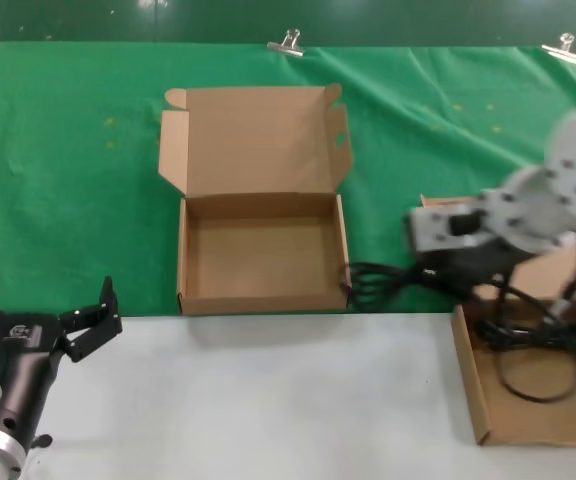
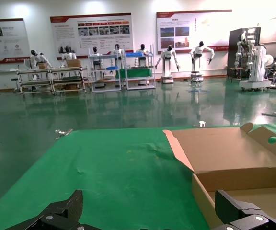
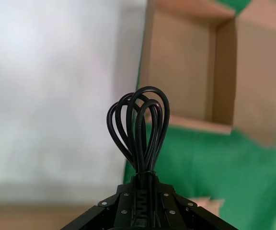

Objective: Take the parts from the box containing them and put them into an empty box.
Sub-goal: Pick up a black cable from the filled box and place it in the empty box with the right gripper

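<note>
Winged-lid box [image 1: 260, 262] holds nothing; right gripper [image 3: 143, 188] pinches looped cord bundle [image 3: 139, 131] beside it; left gripper [image 1: 43, 312] spread, idle.

The empty box [image 1: 260, 255] lies open from above, nothing inside; its lid [image 1: 256, 138] is folded back on the far side. Between it and the right gripper [image 1: 420, 262], holding the cord bundle [image 1: 373, 281], only the box's right wall stands. The white table [image 1: 268, 400] in front offers free passage.
</note>
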